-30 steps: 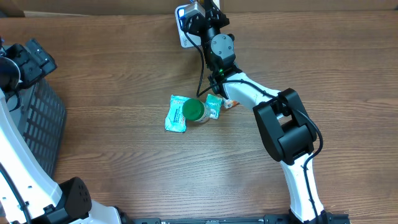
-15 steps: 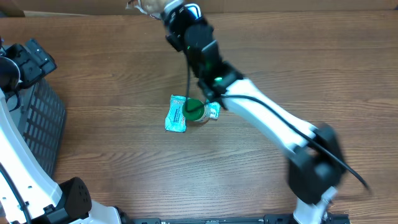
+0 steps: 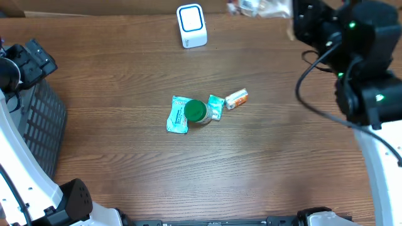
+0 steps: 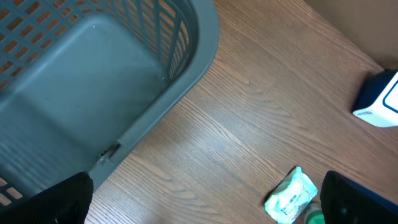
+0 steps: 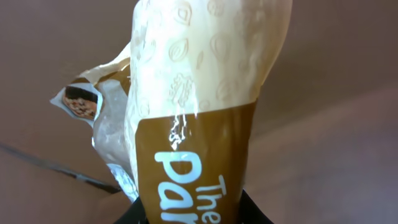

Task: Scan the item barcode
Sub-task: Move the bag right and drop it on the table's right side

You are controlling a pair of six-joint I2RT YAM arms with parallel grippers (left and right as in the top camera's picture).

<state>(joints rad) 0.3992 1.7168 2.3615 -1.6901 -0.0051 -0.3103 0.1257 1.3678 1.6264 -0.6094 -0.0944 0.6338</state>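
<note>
1. Right tool (image 5: 198, 213): jaws closed on the lower end of a cream-and-brown foil snack packet (image 5: 193, 112). Only the dark finger edges show at the bottom of the wrist view. The packet stands up out of the grip, its crimped top end free. Holding it by one end probably keeps most of the printed wrapper uncovered for reading.
2. Packet face: brown band with pale lettering turned towards the wrist camera. No barcode shows on this side; it may be on the far face, I cannot tell.
3. Packet location: lifted off the wooden surface (image 3: 125, 176), at its far edge and right of centre in the overhead view.
4. Nearest task object: a white box-shaped barcode scanner with a blue-rimmed window (image 3: 191, 25) stands at the far edge of the surface, well apart from the packet, to its left in the overhead view. Judgement: nothing is in front of the window, so the scan step is not in hand at this instant.
5. Middle of the surface: a teal foil pouch (image 3: 178, 115), a green-capped bottle (image 3: 196, 112) touching it, a small teal sachet (image 3: 216, 107) and a small orange packet (image 3: 237, 98) just beside. They lie clustered, within reach of either arm.
6. Left tool (image 4: 205, 194): fingers spread wide, holding nothing, hanging above the rim of a grey slatted plastic basket (image 4: 186, 81) at the left side. Judgement: parked clear of the right arm's work.
7. Risk note: the thin foil could crumple or glare, spoiling the read.
</note>
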